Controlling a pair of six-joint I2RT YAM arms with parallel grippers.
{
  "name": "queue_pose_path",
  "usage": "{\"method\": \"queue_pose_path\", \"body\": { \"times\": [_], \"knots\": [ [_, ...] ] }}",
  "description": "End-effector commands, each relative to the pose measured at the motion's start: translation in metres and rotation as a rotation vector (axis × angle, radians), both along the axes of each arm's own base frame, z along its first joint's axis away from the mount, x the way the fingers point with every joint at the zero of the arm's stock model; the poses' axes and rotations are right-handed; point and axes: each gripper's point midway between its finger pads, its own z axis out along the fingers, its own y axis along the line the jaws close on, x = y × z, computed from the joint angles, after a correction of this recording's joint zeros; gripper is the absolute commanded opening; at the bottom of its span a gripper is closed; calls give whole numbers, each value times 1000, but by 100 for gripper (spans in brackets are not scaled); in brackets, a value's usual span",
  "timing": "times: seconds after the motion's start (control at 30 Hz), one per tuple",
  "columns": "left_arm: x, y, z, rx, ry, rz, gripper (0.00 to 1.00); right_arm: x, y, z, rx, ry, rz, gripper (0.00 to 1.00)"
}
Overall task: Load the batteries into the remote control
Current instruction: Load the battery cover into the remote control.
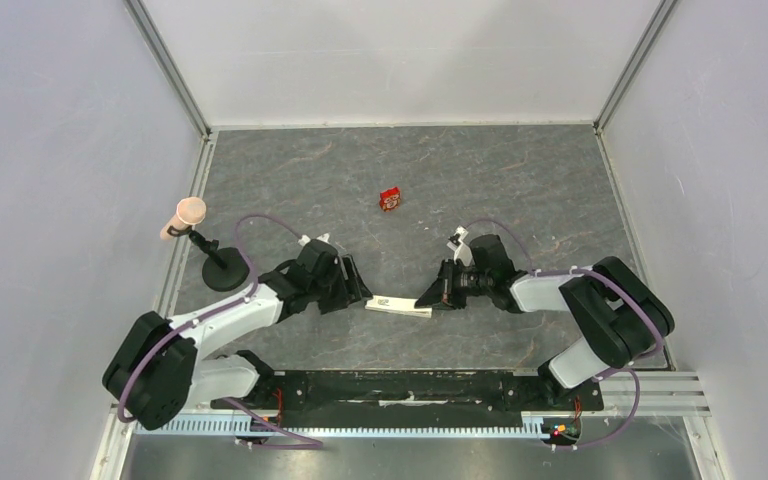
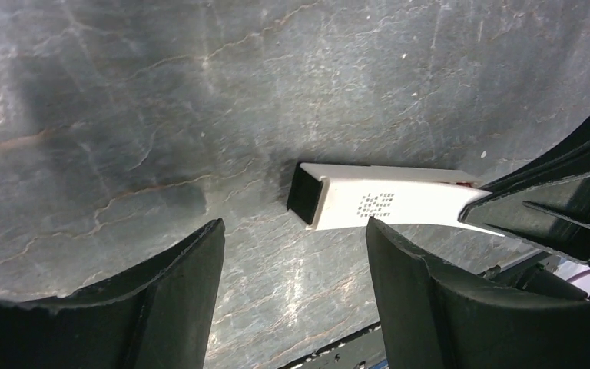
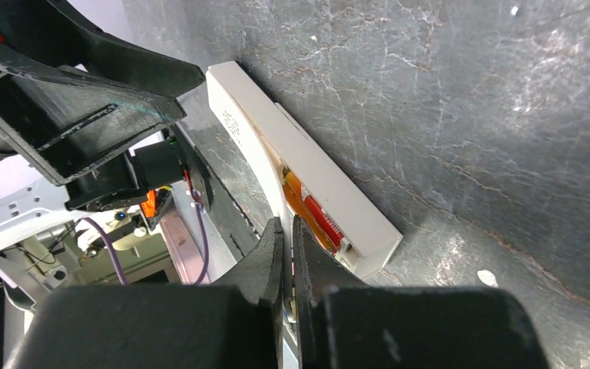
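The remote control (image 1: pixel 398 305) is lying on the tabletop (image 1: pixel 520 190) between the two claws. The left claw (image 2: pixel 293 231) is standing wide open, gripping nothing, and facing the remote's dark end. The right claw (image 3: pixel 284 231) is pressing its fingers together on the remote's thin edge, its tip sitting just beside the recess. Only the right wrist view is showing the batteries (image 3: pixel 313 211) lying inside that recess
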Motion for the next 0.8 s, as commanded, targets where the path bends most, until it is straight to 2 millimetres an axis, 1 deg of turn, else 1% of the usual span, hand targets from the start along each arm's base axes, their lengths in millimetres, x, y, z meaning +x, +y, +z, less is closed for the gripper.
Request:
{"method": "queue_pose_path", "body": {
  "times": [0.0, 0.1, 0.17, 0.23, 0.43, 0.57, 0.63, 0.7, 0.77],
  "knots": [
    [23, -20, 22, -39, -103, -87, 73, 4, -23, -29, -191, 0, -39, 0],
    [23, -24, 17, -30, -82, -110, 72, 5, -25, -30, -210, -3, -51, 0],
    [22, -24, 13, -16, -65, -120, 69, 5, -27, -31, -222, -1, -58, 1],
    [18, -22, 7, 0, -44, -137, 67, 6, -28, -31, -229, 0, -61, 2],
    [7, -19, -10, 38, 16, -192, 66, 7, -30, -32, -251, 7, -66, 4],
    [2, -18, -21, 56, 57, -195, 61, 8, -31, -32, -268, 5, -64, 5],
    [0, -16, -27, 71, 74, -200, 59, 8, -31, -32, -272, 7, -62, 7],
    [-7, -18, -30, 72, 101, -232, 58, 9, -30, -31, -275, 6, -60, 9],
    [-13, -16, -33, 97, 119, -244, 57, 9, -30, -31, -278, 7, -60, 12]
  ]
}}
